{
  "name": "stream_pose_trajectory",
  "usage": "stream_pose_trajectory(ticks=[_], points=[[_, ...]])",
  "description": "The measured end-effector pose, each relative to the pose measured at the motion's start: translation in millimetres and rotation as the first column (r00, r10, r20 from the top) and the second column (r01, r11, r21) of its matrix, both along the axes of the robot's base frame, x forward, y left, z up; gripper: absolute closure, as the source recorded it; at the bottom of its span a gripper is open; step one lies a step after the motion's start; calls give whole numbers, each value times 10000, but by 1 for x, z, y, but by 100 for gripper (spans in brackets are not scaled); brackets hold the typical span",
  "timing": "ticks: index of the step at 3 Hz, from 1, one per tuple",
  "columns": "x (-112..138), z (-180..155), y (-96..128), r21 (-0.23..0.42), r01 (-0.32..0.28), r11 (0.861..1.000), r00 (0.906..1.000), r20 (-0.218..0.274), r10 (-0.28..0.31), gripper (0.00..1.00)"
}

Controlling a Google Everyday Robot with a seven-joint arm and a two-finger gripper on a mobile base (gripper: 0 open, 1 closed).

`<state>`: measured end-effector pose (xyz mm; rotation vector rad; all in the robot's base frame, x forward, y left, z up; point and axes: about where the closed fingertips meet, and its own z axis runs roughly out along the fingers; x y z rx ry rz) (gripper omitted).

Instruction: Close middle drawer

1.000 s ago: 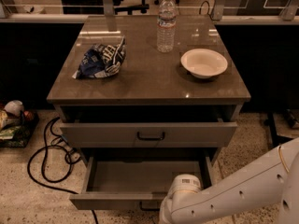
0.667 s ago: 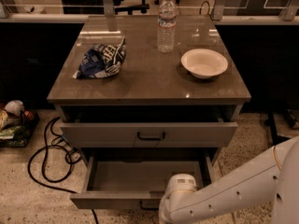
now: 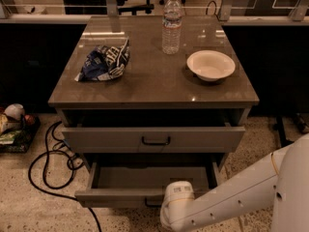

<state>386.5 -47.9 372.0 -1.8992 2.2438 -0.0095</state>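
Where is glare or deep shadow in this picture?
Camera view: dim, warm light; glare streaks on the tabletop toward its back edge; deep shadow inside the top drawer; the middle drawer is dimly lit, with the gripper at its front.

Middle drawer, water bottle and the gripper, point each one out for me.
middle drawer (image 3: 149, 177): camera view, on its bare grey inside.
water bottle (image 3: 172, 30): camera view, on its clear body.
gripper (image 3: 175, 200): camera view, on the arm's white end, low centre by the drawer's front.

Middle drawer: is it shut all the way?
No, the middle drawer is pulled far out, showing its grey inside, and the tool sits at its front edge.
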Motion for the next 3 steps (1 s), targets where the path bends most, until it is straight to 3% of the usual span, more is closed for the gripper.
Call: stream_pose_trajectory(ticks=[2, 3], points=[[14, -16, -18, -728, 547, 9958, 9938, 1002, -472, 100], [16, -9, -28, -965, 849, 9917, 9884, 1341, -715, 100]])
